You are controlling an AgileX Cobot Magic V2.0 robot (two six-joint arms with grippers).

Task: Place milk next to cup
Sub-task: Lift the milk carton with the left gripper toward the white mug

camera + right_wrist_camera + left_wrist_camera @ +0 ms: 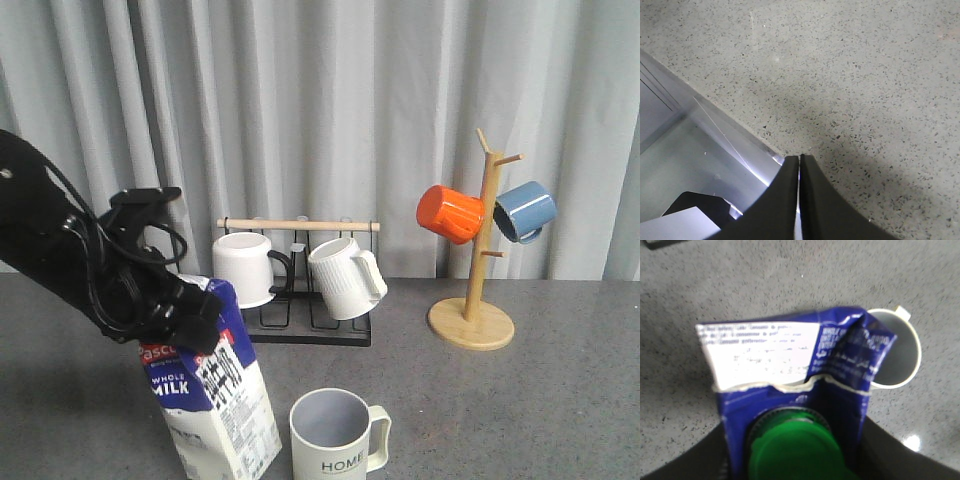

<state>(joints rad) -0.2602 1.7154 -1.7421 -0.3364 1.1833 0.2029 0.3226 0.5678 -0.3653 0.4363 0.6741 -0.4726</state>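
Nearest you, the cup (337,437) stands upright on the grey table (540,400), its HOME lettering facing you and its handle turned away from the milk (215,390). You see the milk just beside the cup, tilted with its top leaning away from it. Your left gripper (185,318) is clamped on the carton's gable top, by the green cap (795,450). Behind the cup, a black rack (300,325) holds two white mugs. Your right gripper (799,200) has its fingers pressed together, holding nothing.
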